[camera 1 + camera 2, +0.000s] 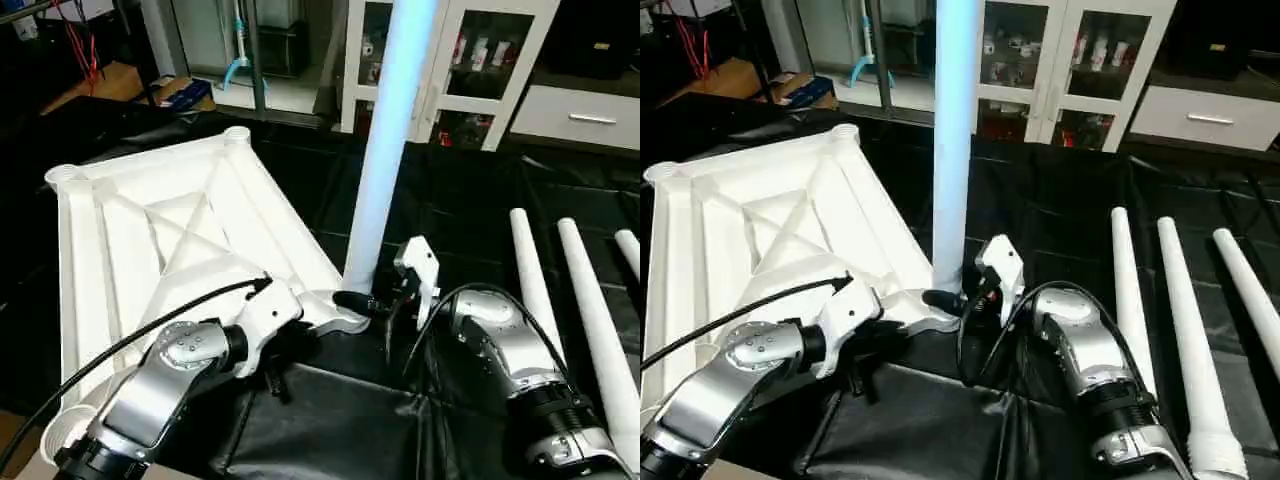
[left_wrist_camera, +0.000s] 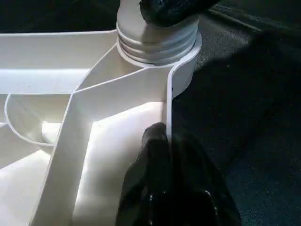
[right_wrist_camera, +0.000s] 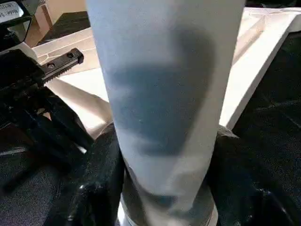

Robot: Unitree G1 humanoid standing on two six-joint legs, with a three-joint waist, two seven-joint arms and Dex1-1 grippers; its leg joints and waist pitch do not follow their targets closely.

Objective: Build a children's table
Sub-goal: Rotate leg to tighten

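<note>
Head views: the table top (image 1: 150, 240) lies upside down, X-ribs upward, on a black sheet (image 1: 330, 420) covering the work surface. One leg (image 1: 385, 150) stands upright in the top's corner socket nearest the robot's right arm. Three spare legs (image 1: 1185, 330) lie side by side on the sheet, well apart from the top, on the far side of the standing leg. Behind the top, across the sheet, stand a white glass-door cabinet (image 1: 450, 60) and a white drawer unit (image 1: 585, 115); brown cardboard boxes show beyond the top's far corner.

The left gripper (image 1: 300, 325) is clenched, resting at the top's edge beside the occupied socket. The right gripper (image 1: 365, 300) sits at the base of the standing leg.

Left wrist view: the shut black fingers (image 2: 160, 179) press against the top's side wall, close to the socket (image 2: 160, 47), where the leg's threaded end is seated.

Right wrist view: the right gripper's fingers (image 3: 101, 179) bracket the standing leg's lower shaft on both sides; firm contact cannot be confirmed. The top extends behind the leg.
</note>
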